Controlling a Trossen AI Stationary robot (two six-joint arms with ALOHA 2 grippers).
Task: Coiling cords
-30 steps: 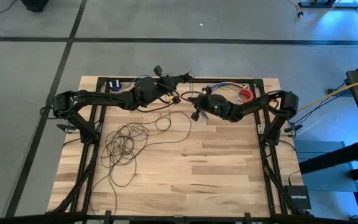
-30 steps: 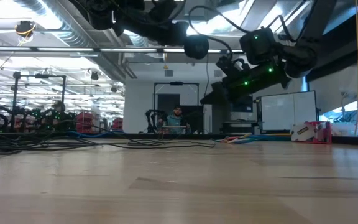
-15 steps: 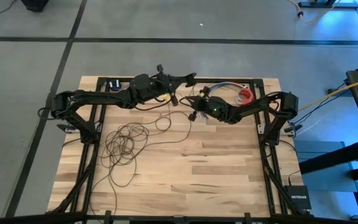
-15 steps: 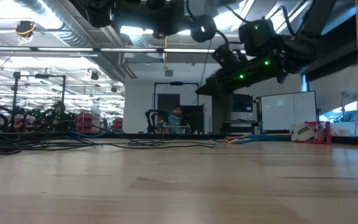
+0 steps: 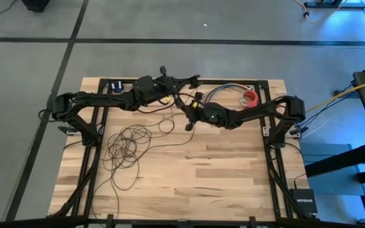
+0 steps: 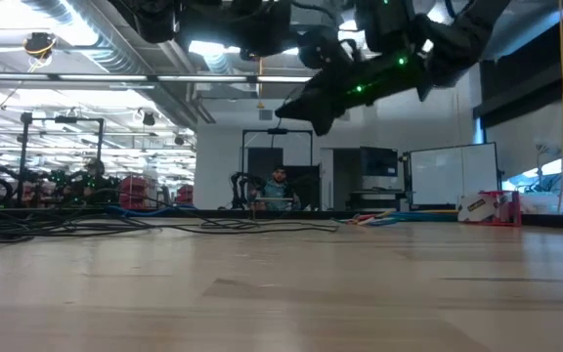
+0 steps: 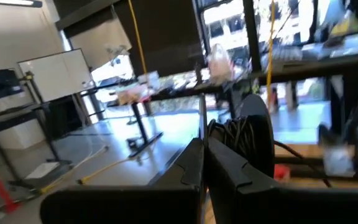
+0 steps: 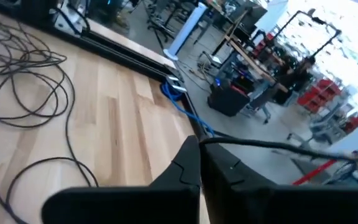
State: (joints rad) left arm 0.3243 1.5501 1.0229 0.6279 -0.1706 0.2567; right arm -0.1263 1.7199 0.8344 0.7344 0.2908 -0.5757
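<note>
The cord is a thin dark wire. Its loose loops (image 5: 128,149) lie heaped on the table's left half and also show in the right wrist view (image 8: 23,74). One strand rises from the heap to the two grippers near the far middle. My left gripper (image 5: 193,80) is raised near the far edge, shut on the cord, with a dark bunch of cord turns (image 7: 236,134) just beyond its fingers. My right gripper (image 5: 188,124) hangs above the table just nearer than the left, shut on a strand. I see no puck. My left gripper pinches the cord between its two fingertips, and a thin strand (image 7: 202,115) stands up from them. The fingers point about level toward the table's right. Whether the bunch of turns beyond them touches the fingers, I cannot tell. My right gripper pinches one strand of the cord (image 8: 211,142) between its fingertips, clear of the table. The fingers (image 6: 296,106) point toward the table's left, slanting a little down. From the tips the strand (image 8: 263,145) runs off nearly straight, across the fingers' line.
A short bundle of multicoloured wires (image 5: 224,90) and a red object (image 5: 251,97) lie at the far right. A blue item (image 5: 115,85) sits at the far left corner. A yellow cable (image 5: 334,98) runs off the table's right side. A person (image 6: 278,186) sits far behind.
My right gripper has risen and gone toward the table's left, rolling about its own line, with the strand still pinched. My left gripper has stayed in place and rolled a little.
</note>
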